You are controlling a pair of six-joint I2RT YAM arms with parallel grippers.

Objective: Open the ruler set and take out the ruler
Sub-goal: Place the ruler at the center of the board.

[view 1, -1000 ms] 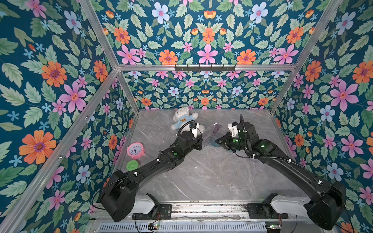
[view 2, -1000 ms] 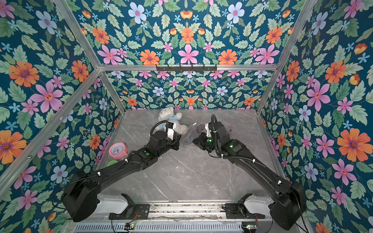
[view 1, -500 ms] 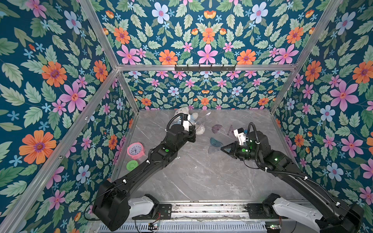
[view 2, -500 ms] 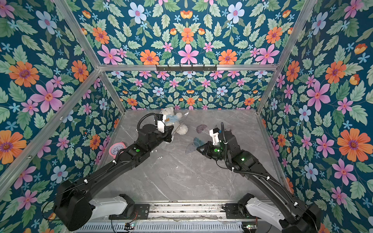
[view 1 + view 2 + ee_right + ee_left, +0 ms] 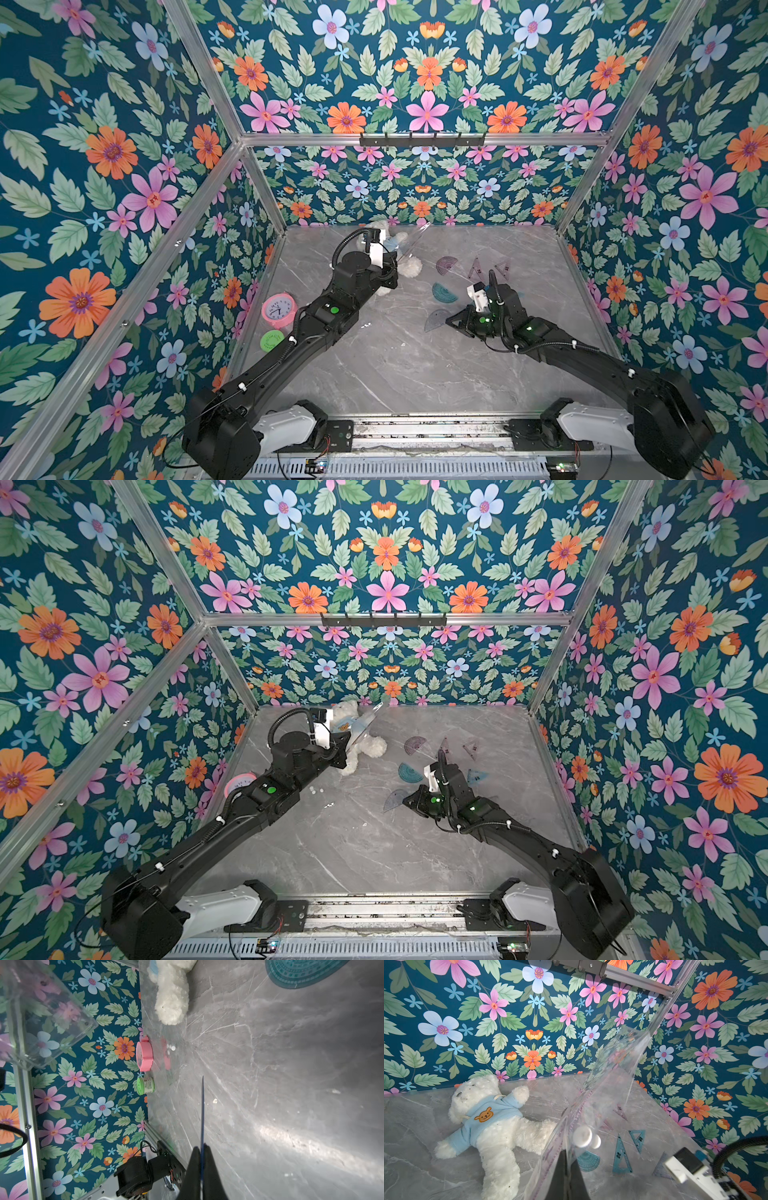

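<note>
1. Both arms have parted since a second ago, when they met at the pouch (image 5: 413, 243) just beyond centre. Now the right pincer (image 5: 451, 322) has drawn back to centre, and the left pincer (image 5: 568, 1154) has swung out to 11 o'clock, taking the pouch along.
2. At 9 o'clock by the wall stand the tub (image 5: 272, 340) and, behind it, the clock (image 5: 278, 306).
3. Right pincer: jaws pinched narrow on a thin tinted piece (image 5: 434, 319). Both top views show its curved face; the right wrist view shows it only edge-on, a blue line between the fingers (image 5: 192, 1172).
4. Loose on the table (image 5: 395, 374) toward 1 o'clock lie a teal protractor (image 5: 444, 292), a purple protractor (image 5: 446, 262) and triangles (image 5: 476, 269).
5. Left pincer: jaws clamped on the pouch's lower edge, the pouch slanting up above the bear (image 5: 492, 1118). Only the left wrist view shows pink scale marks along that edge; whether they are the ruler, I cannot tell.
6. Bear lies on its back at 11 o'clock, by the far wall.
</note>
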